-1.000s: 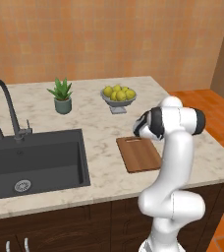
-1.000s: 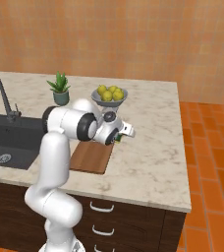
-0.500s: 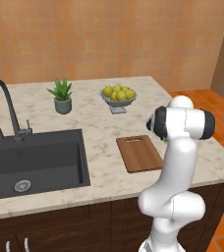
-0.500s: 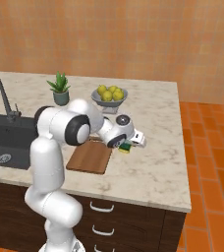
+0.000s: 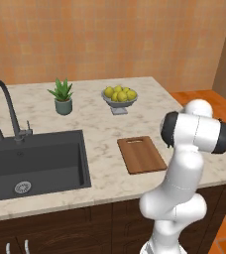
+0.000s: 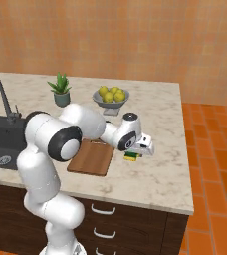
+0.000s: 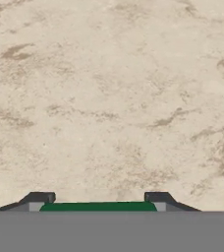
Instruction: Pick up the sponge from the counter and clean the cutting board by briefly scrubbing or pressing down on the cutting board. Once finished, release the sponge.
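A kitchen with an orange-brown wall, its beige marbled counter (image 5: 102, 119) running over dark brown cabinets (image 6: 135, 219). A dark inset sink (image 5: 33, 161) with a curved faucet (image 5: 3, 111) takes the counter's left end. The cutting board (image 5: 141, 155) lies near the front edge, slot handle toward the back. A bowl of lemons (image 5: 119, 97) and a potted plant (image 5: 62, 96) stand near the back edge. The gripper (image 6: 135, 155) is closed on the sponge (image 6: 131, 157), green layer between the fingertips (image 7: 38, 198), just beside the board's right side.
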